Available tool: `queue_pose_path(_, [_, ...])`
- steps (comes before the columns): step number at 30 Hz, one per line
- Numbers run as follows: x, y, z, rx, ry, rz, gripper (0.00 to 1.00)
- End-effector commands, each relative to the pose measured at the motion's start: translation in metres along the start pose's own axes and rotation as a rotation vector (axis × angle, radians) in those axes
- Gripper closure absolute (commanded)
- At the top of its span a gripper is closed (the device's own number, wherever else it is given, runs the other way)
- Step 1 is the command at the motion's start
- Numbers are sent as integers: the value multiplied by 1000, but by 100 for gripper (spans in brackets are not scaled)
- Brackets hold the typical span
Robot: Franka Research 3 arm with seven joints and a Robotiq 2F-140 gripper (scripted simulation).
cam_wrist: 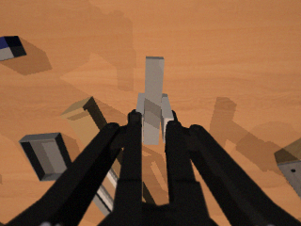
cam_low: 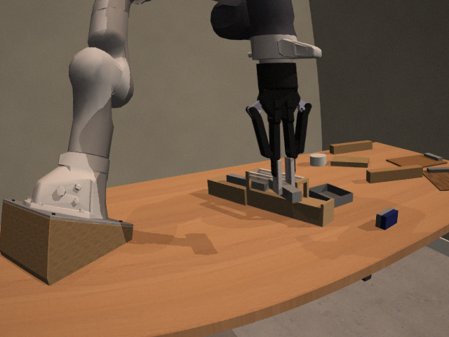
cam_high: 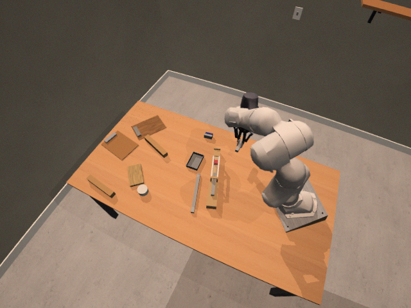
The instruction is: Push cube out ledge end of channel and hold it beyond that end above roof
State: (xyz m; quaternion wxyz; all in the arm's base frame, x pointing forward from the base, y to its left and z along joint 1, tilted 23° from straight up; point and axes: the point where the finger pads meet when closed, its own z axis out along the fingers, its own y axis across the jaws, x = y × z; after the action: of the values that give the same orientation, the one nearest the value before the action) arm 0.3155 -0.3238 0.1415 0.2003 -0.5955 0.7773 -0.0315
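The wooden channel [cam_high: 208, 199] [cam_low: 270, 206] has a roof of pale strips. Its short ledge with raised lip [cam_high: 217, 149] [cam_low: 327, 213] [cam_wrist: 77, 115] is at the far end in the top view. The red cube [cam_high: 216, 162] is inside under the roof, near that end; I cannot make it out in the other views. A grey stick [cam_high: 212, 187] [cam_low: 236, 179] lies on the long ledge and reaches toward the roofed part. My gripper [cam_high: 239, 142] [cam_low: 284, 177] [cam_wrist: 152, 103] is shut on a short grey bar [cam_high: 237, 149] [cam_low: 292, 193] [cam_wrist: 154, 75], held level above the table, beside the channel on the robot-base side.
A long grey bar [cam_high: 196, 192] and a dark tray [cam_high: 194, 161] [cam_low: 330, 196] [cam_wrist: 49, 155] lie on the channel's other side. A blue and grey block [cam_high: 208, 135] [cam_low: 387, 219] [cam_wrist: 10, 48] stands beyond the lip end. Wooden blocks, boards and a white cylinder [cam_high: 142, 190] [cam_low: 318, 159] are farther off.
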Motion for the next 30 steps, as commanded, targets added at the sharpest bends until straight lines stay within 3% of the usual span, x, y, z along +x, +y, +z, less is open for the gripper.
queue_pose_path(1, [0,0,-1,-1,0,7,100])
queue_pose_path(8, [-5,-3,-1,0,-3,3,100])
queue_pose_path(9, [-14,-8,-1,1,-7,-5,100])
queue_pose_path(12, [-80,-35,1,8,-38,-68,100])
queue_pose_path(16, [-150,-40,1,0,-72,-217,100])
queue_pose_path(23, [-278,-13,5,-3,-8,-384,100])
queue_pose_path(25, [-278,-13,5,-3,-8,-384,100])
queue_pose_path(26, [-322,-2,5,-2,-4,-389,100])
queue_pose_path(30, [-383,14,5,-1,-1,-392,100])
